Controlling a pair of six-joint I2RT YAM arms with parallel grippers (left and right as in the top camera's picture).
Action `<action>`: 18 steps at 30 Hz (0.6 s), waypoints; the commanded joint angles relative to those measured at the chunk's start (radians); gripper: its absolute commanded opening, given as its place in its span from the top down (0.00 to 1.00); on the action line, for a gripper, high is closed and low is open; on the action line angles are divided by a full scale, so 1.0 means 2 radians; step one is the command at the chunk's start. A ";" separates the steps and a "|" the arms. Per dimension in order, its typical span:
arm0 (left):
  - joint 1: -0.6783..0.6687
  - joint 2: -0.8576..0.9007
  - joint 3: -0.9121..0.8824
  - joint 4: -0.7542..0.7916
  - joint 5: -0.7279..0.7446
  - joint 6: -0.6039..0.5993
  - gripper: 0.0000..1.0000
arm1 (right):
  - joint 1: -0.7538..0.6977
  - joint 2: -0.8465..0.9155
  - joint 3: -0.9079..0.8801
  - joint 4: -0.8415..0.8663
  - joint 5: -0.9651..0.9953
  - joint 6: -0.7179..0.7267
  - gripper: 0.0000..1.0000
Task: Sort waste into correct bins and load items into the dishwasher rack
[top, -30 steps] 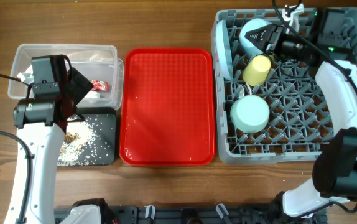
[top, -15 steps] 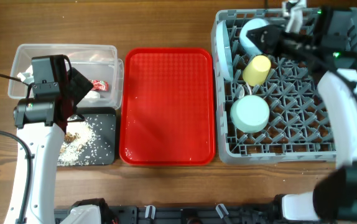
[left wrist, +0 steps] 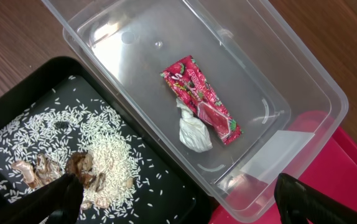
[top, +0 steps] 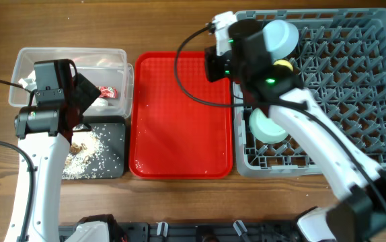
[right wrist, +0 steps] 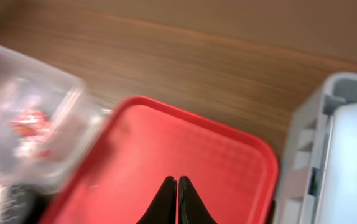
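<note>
Our right hand (right wrist: 177, 200) is pinched shut on nothing above the red tray (right wrist: 216, 155). Our left hand (left wrist: 181, 202) hangs spread wide over the clear tub (left wrist: 303, 81), where one red wrapper (left wrist: 200, 99) and two tissues (left wrist: 193, 132) lie, light and limp, best pinched at a crease. The black tray (left wrist: 166, 186) holds rice (left wrist: 97, 149), too many grains to count. In the rack (top: 354, 81) we count two bowls (top: 260, 128), one yellow cup (top: 285, 64) and one plate (right wrist: 352, 168): stiff, probably slippery, so take the rim. No fork or spoon shows.
</note>
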 commanded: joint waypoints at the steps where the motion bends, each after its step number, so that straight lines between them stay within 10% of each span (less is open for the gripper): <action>1: 0.002 -0.005 0.006 0.001 -0.003 0.008 0.00 | -0.001 0.056 0.005 0.020 0.085 -0.010 0.96; 18: 0.002 -0.005 0.006 0.001 -0.003 0.008 0.00 | -0.010 0.056 0.005 -0.042 0.338 0.005 0.95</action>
